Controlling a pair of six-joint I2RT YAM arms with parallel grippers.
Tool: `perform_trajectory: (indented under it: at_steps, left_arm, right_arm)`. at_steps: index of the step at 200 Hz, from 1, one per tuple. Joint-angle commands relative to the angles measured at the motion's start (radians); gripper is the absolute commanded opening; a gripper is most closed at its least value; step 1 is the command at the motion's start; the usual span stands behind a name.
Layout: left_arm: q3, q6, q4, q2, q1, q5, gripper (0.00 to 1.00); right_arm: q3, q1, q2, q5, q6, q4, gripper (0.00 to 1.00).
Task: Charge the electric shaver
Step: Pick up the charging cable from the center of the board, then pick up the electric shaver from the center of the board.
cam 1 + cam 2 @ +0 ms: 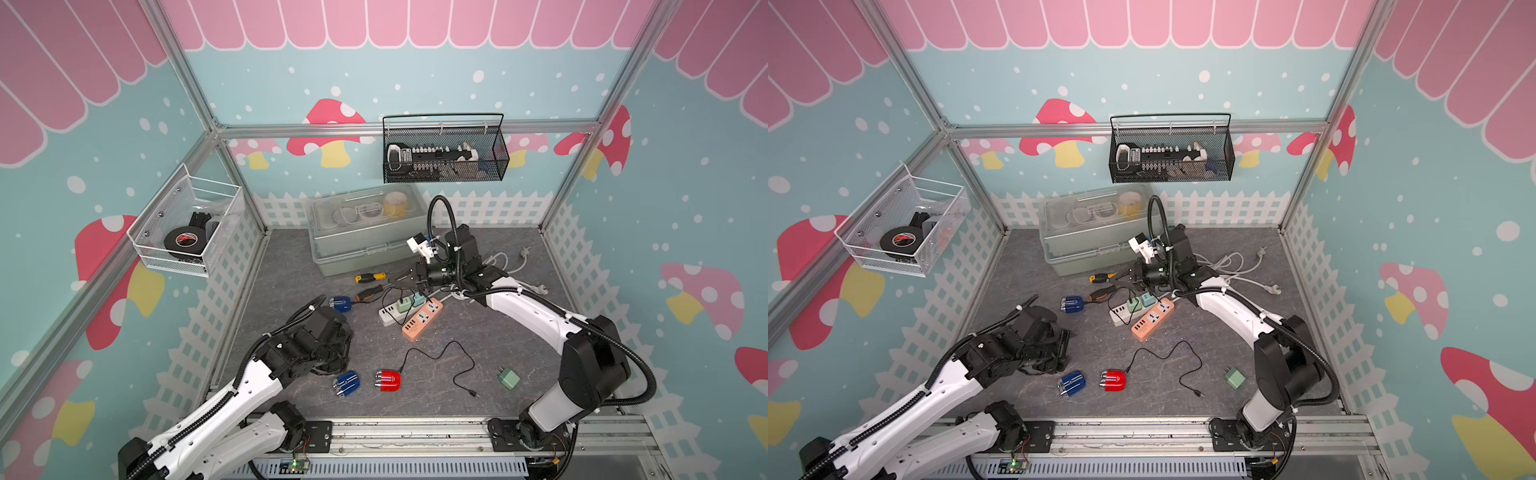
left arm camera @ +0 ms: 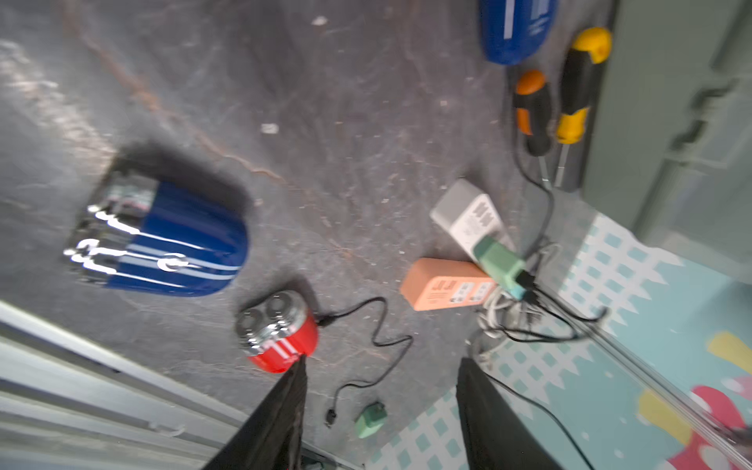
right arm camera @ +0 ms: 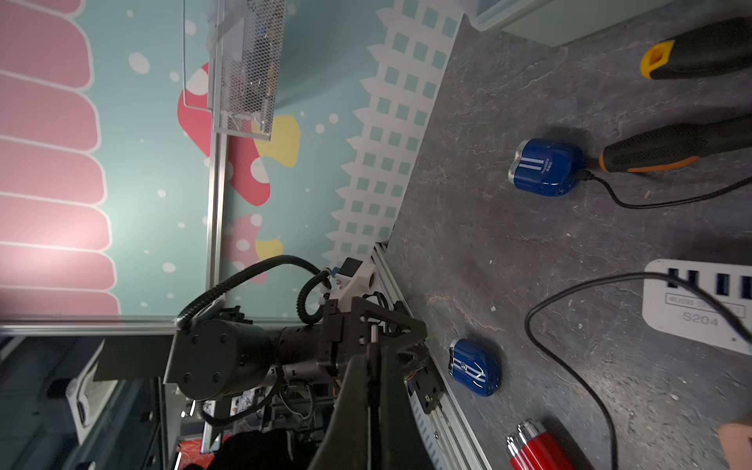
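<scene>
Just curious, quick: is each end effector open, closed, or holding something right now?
Left end effector: open, holding nothing.
Right end effector: closed, nothing visible in it.

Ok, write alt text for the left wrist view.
Blurred close view of a grey tabletop: the left gripper, jaws open and empty, hovers by a red shaver whose black cable ends unplugged. A blue shaver lies nearby; an orange power strip, a white power strip and two screwdrivers lie farther off.
</scene>
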Motion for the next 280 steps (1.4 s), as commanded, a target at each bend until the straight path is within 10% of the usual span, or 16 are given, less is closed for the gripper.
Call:
perform_trajectory:
  at_steps: [1,42,170,280]
  left_arm:
    - [-0.026,-0.497,-0.068,0.032,-0.078,-0.076,0.62]
    - [-0.104,-0.751,0.048,0.088,-0.210,-0.117,0.82]
    - [-0.194,-0.755,0.185,0.161,-0.210,-0.087,0.93]
    - [-0.228,-0.601,0.164,0.187,0.021,-0.152,0.89]
  right_arm:
    - [-0.006,0.005,-0.033,-0.027,-0.157,-0.141,0.00]
    - [-0.016,0.005,-0.059,-0.026,-0.187,-0.175,0.00]
    - [-0.056,0.005,-0.052,-0.025,-0.140,-0.134,0.00]
    - [-0.057,0.005,-0.029,-0.038,-0.119,-0.110,0.00]
